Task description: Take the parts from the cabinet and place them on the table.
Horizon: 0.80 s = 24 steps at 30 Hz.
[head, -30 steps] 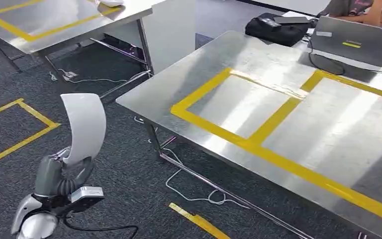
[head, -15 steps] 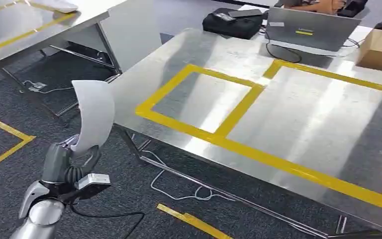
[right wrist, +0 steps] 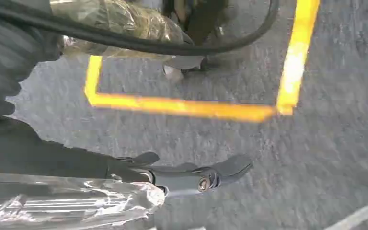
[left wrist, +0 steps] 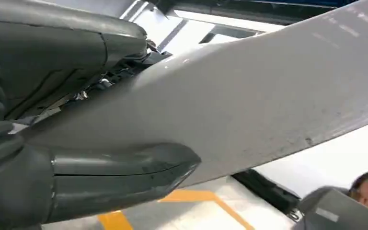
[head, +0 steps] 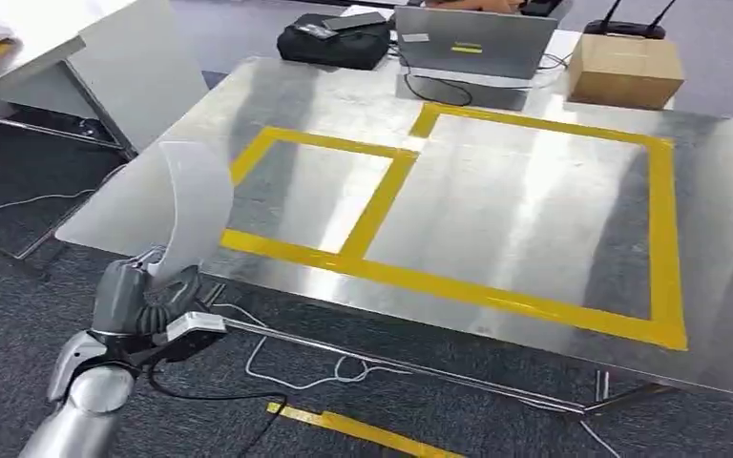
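Left hand (head: 143,296): grips one curved white part (head: 194,205), held upright.
Right hand: empty.
Tables (head: 725,172): at least two, the near one steel, two yellow-taped rectangles.

The part (head: 194,205) is a pale grey curved panel, smooth and matte (a few faint scuffs show on its face in the left wrist view (left wrist: 268,96)). It stands upright, bowed along its length, just off the near left corner of the steel table (head: 725,286).

no readable text, laptop (head: 477,43) lid bears a yellow-green mark and pale sticker, both illegible
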Each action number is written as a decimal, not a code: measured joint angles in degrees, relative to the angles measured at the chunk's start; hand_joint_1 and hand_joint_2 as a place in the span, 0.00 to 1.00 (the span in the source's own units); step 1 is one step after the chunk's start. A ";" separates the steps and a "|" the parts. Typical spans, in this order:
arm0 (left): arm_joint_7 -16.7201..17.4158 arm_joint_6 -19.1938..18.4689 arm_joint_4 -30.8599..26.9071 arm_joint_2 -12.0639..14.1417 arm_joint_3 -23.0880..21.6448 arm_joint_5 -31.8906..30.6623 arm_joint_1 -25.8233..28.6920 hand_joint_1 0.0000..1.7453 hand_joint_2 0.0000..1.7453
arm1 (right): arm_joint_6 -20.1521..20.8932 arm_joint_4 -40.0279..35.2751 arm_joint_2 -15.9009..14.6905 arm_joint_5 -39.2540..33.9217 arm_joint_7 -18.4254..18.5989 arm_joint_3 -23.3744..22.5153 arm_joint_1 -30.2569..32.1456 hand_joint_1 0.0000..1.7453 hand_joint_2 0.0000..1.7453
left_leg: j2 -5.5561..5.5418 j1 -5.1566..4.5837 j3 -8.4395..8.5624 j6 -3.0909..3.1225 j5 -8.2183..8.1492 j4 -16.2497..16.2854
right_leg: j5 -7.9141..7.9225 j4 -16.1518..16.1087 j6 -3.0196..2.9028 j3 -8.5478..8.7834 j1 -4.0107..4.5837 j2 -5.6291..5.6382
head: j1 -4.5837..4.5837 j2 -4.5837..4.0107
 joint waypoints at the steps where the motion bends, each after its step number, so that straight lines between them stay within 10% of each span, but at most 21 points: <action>1: 0.02 0.09 0.13 0.02 -0.04 0.00 -0.22 1.00 1.00 | -0.02 0.00 -0.15 -0.02 0.00 0.02 0.10 0.00 1.00 | 1.13 0.78 0.47 -0.13 0.59 -1.28 | -0.28 0.45 0.08 -0.37 0.10 -0.82 | -0.07 0.00; 3: 0.00 0.11 0.39 -0.02 -0.15 -0.02 -0.45 1.00 1.00 | -0.02 0.00 -0.13 -0.02 0.07 0.06 0.06 0.00 1.00 | 2.48 0.56 0.64 0.29 0.78 -1.60 | -3.41 4.85 0.45 -2.73 0.64 -7.10 | 1.13 0.00; 6: 0.02 0.13 1.05 0.11 -0.17 -0.04 -0.27 1.00 1.00 | -0.02 0.00 -0.13 -0.02 0.09 0.09 -0.27 0.00 1.00 | 5.36 0.19 0.56 0.40 0.64 -1.52 | -8.33 17.15 1.20 -8.61 0.27 -8.82 | 1.16 0.00; 9: 0.31 0.42 1.64 0.11 -0.24 -0.53 -0.42 1.00 1.00 | -0.02 0.00 -0.13 -0.02 0.24 0.13 0.02 0.00 1.00 | 7.53 0.12 0.72 0.20 0.41 -1.43 | -3.18 9.22 1.29 -4.07 0.24 -9.44 | 1.20 0.00; 11: 0.74 1.05 1.99 0.11 -0.26 -1.25 -0.69 1.00 1.00 | 0.00 0.00 -0.13 0.00 0.28 0.13 -0.11 0.00 1.00 | 8.64 -0.08 1.05 -0.23 0.10 -1.28 | -0.80 -0.60 0.78 1.36 0.62 -13.67 | 1.22 0.00; 15: 2.19 2.12 2.75 0.13 -0.33 -3.17 -1.59 1.00 1.00 | 0.59 -0.02 -0.13 0.35 0.15 0.28 -0.16 0.00 1.00 | 10.10 -0.51 1.27 -1.36 0.30 -1.64 | -0.35 -0.97 -0.51 1.68 1.00 -12.21 | 1.01 0.00; 17: 3.47 2.75 3.57 0.28 -0.35 -4.56 -2.56 1.00 1.00 | 1.31 -0.02 -0.13 0.72 -0.06 0.50 -0.02 0.00 1.00 | 10.01 -0.63 1.17 0.74 0.18 -1.49 | 0.02 -1.33 -0.13 1.84 0.83 -12.13 | 0.55 0.00; 24: 4.92 3.13 7.48 0.24 -0.37 -6.10 -5.13 1.00 1.00 | 1.90 -0.02 -0.13 1.42 -0.09 1.14 -0.12 0.00 1.00 | 9.86 -0.40 1.03 -0.77 0.64 -1.60 | -0.15 -0.89 -0.69 1.44 1.17 -12.25 | 0.59 0.00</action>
